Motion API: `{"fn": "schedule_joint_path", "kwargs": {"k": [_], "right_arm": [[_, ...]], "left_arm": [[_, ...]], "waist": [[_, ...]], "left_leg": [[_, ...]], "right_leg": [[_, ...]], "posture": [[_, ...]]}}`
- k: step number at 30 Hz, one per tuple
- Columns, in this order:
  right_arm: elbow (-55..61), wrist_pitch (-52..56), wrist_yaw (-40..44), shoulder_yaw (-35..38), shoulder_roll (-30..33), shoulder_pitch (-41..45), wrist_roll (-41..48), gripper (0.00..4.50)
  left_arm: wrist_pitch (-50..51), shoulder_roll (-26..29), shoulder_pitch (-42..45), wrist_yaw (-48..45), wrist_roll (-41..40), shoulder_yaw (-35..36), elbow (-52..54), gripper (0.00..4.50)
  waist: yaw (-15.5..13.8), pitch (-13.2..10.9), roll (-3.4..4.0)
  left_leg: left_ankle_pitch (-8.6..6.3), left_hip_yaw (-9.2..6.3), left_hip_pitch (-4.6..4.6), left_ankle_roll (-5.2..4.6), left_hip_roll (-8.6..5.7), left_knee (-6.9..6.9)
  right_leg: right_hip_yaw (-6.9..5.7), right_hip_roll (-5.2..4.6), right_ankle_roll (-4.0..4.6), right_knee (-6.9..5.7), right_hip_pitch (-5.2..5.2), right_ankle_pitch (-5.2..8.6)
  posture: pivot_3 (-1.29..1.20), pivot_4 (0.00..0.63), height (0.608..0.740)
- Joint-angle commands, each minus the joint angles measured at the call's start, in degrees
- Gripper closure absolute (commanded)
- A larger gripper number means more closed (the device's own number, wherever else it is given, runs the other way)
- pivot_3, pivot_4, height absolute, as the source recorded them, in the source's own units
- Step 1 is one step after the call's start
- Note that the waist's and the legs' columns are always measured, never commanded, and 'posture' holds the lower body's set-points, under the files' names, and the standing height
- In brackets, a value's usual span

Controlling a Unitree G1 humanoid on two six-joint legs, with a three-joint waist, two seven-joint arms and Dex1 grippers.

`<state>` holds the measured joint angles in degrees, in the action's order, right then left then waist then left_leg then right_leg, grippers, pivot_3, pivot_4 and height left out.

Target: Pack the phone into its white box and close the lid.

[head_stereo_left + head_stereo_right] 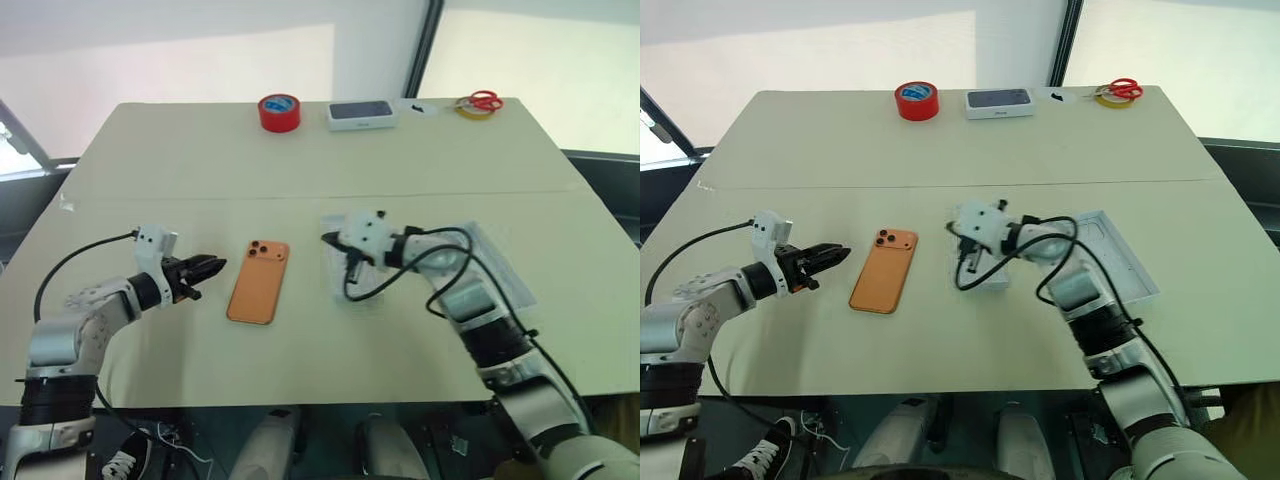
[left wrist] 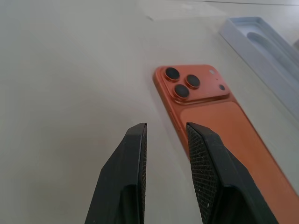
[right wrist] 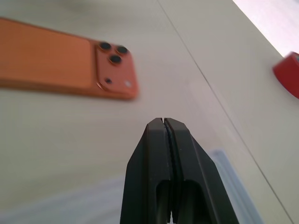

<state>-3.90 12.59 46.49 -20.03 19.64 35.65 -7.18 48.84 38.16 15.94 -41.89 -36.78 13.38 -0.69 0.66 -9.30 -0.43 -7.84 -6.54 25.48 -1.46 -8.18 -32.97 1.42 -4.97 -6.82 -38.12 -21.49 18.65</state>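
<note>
Left pincer [image 2: 166, 135] parted, empty; right pincer [image 3: 163, 122] clenched, empty; white box [image 1: 992, 272] half-hidden beneath.

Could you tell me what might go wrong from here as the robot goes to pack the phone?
The phone lies flat, face down on the table, so the left hand, slightly open and level beside it, may push it along instead of gripping its thin edge.

The right hand is shut above a white tray; its looping cable could drag that tray out of place.
</note>
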Motion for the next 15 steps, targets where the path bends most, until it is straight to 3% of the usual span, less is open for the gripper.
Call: {"fn": "schedule_joint_path", "kwargs": {"k": [1, 5, 8, 12, 15], "right_arm": [[2.4, 3.6, 1.7, -4.8, -1.7, 3.5, -2.8, 4.46], [0.8, 4.0, 4.0, -10.2, -1.0, 4.9, -6.7, 4.46], [0.3, 3.0, 4.1, -10.8, -2.2, 6.3, -6.9, 4.50], [0.4, 2.4, 5.2, -11.8, -2.2, 6.2, -7.3, 4.50], [0.2, 1.8, 5.4, -12.4, -2.3, 5.8, -7.9, 4.50]], "left_arm": [[6.8, 1.7, 2.0, -1.0, -2.9, 1.6, -2.6, 3.11], [10.0, 1.9, 1.3, -2.1, -3.2, 0.1, -2.1, 3.11], [9.5, 1.6, 1.2, -1.6, -2.9, 1.0, -2.2, 2.27], [11.0, 2.3, 0.9, -0.6, -2.3, 1.0, -2.3, 0.31], [13.8, 1.8, 1.5, -1.3, -4.7, 2.0, -2.8, 0.31]], "waist": [[0.1, 0.0, 0.00], [0.1, 0.0, 0.00], [0.1, 0.0, 0.00], [0.2, 0.0, 0.00], [0.2, 0.0, 0.00]], "left_leg": [[0.00, 0.01, -0.01, 0.00, 0.00, 0.00], [0.01, 0.01, -0.01, 0.01, 0.00, 0.00], [0.01, 0.01, -0.01, 0.02, 0.00, 0.00], [0.01, 0.01, -0.07, 0.03, 0.00, 0.03], [0.01, 0.00, -0.08, 0.03, 0.01, 0.04]], "right_leg": [[0.00, 0.00, 0.00, 0.00, 0.00, 0.00], [0.00, 0.01, 0.00, -0.01, -0.01, 0.00], [0.00, 0.00, 0.00, -0.01, 0.00, -0.01], [0.00, 0.00, 0.00, -0.03, 0.01, 0.00], [0.01, 0.00, 0.00, -0.03, 0.02, 0.00]], "posture": [[0.00, 0.150, 0.736], [0.00, 0.150, 0.736], [0.00, 0.150, 0.736], [0.00, 0.150, 0.736], [0.00, 0.150, 0.736]]}}
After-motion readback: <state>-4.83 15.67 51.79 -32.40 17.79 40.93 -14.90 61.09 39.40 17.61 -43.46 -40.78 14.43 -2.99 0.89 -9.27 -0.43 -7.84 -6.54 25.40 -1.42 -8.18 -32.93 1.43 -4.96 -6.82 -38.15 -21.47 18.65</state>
